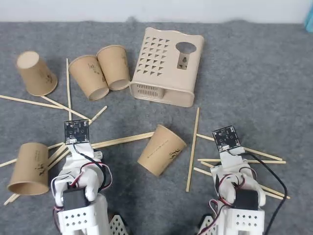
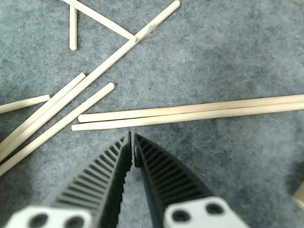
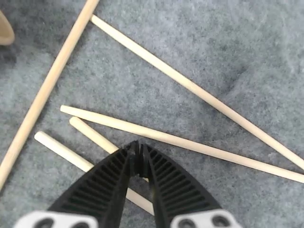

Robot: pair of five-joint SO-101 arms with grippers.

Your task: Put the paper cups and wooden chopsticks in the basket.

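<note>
High view: five brown paper cups (image 1: 161,150) sit scattered over the grey felt tabletop (image 1: 254,88), and pale wooden chopsticks (image 1: 192,147) are strewn among them. The beige plastic basket (image 1: 166,66) with its triangular cut-outs lies tipped on its side at the far edge.

In the wrist views, the left hand (image 2: 131,138) and the right hand (image 3: 140,146) each hang just above some sticks. Both have their jaws pressed together and hold nothing.

The cups look light and thin-walled, so they would probably roll or crush. A gentle pinch on the rim, with one finger inside, seems safest. The chopsticks look stiff, slim and smooth, and they lie flat on the felt. Pinching one across its middle should keep it level, though touching neighbours may lift along with it.
</note>
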